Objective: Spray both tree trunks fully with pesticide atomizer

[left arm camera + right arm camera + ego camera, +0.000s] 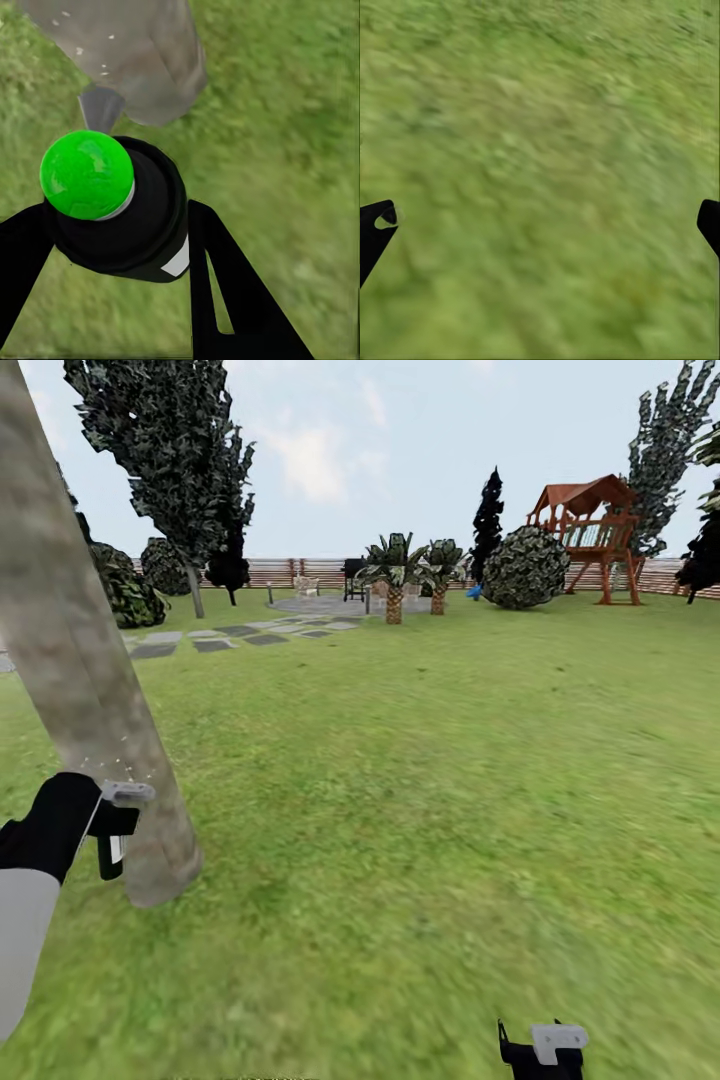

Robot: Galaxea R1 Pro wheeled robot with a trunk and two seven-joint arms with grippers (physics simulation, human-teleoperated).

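Observation:
The near tree trunk (pixel 75 650), thick, pale and mottled, leans up the left of the head view from its base in the grass floor (pixel 420 790). My left gripper (pixel 113 828) sits right beside that base, shut on the pesticide atomizer (pixel 131 232), a black bottle with a round green cap (pixel 86 174). Its grey nozzle (pixel 100 109) points at the trunk foot (pixel 142 60), where a few white specks show. A second tall tree (pixel 170 450) with a thin bare trunk stands far back left. My right gripper (pixel 540 1055) hangs open over bare grass, fingertips (pixel 375 225) wide apart.
Grey stepping stones (pixel 230 635) lead to a stone patio (pixel 320 603) with two short palms (pixel 395 575). A round bush (pixel 525 568) and a wooden playset (pixel 595 535) stand back right. A brown slat fence (pixel 290 570) closes the lawn behind them.

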